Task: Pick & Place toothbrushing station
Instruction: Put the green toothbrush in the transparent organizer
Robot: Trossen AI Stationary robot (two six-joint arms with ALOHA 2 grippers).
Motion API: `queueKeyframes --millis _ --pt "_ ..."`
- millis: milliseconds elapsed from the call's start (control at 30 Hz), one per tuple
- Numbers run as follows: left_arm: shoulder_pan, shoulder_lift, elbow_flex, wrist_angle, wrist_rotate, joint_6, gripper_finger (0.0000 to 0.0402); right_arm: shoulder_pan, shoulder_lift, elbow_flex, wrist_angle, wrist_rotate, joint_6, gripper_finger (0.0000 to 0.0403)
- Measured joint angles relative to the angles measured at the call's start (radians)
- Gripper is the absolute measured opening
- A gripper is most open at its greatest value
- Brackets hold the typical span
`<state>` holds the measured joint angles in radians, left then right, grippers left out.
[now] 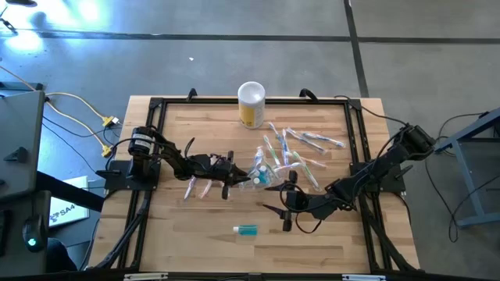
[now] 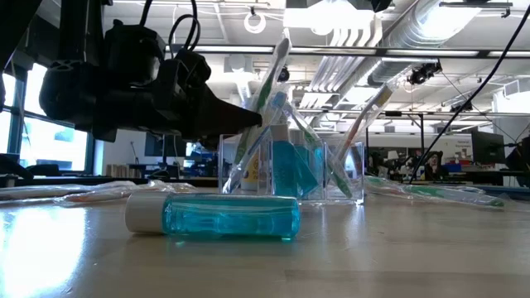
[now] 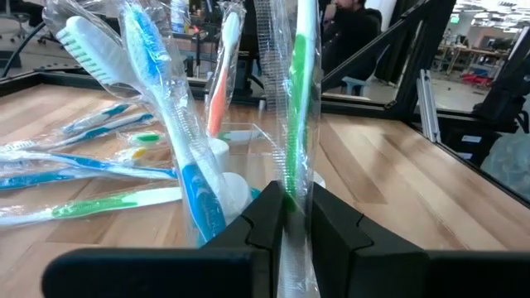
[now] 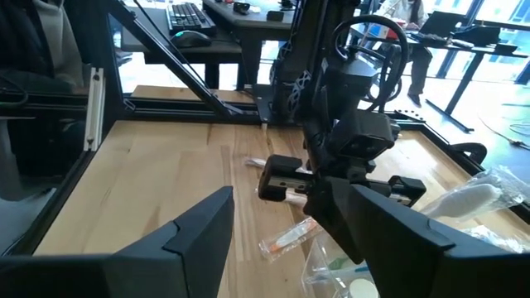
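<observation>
**Plants a wrapped green brush (image 3: 300, 99) upright in the clear holder (image 2: 344, 174) at table centre.**

Reaches in from 9 o'clock of the holder with the left gripper (image 3: 296, 223), jaws nearly closed and pinching the brush's wrapper. Waits at 5 o'clock of the holder with the right gripper (image 1: 286, 209), jaws wide and empty. Could tip the light holder or drag the brush back out if crinkly wrap clings to the fingers on release; could also knock the blue and orange brushes already standing there. Leaves more loose brushes (image 1: 312, 140) fanned at 1 o'clock, three more (image 1: 199, 188) under the left arm at 8 o'clock, a teal tube (image 1: 244, 229) at 6 o'clock and a yellow canister (image 1: 251, 104) at 12 o'clock.
</observation>
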<state>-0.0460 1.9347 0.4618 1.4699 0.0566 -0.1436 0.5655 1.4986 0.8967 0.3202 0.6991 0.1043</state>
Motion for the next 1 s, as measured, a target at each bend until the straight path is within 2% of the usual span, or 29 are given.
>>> queueKeyframes --millis 867,1000 --pt "0.0 0.0 0.046 -0.079 0.002 -0.022 0.0047 -0.001 0.0 0.0 -0.003 -0.001 0.0 0.023" --pt "0.0 0.0 0.046 -0.079 0.005 -0.022 0.0067 -0.001 0.0 0.0 -0.004 -0.001 0.0 0.023"
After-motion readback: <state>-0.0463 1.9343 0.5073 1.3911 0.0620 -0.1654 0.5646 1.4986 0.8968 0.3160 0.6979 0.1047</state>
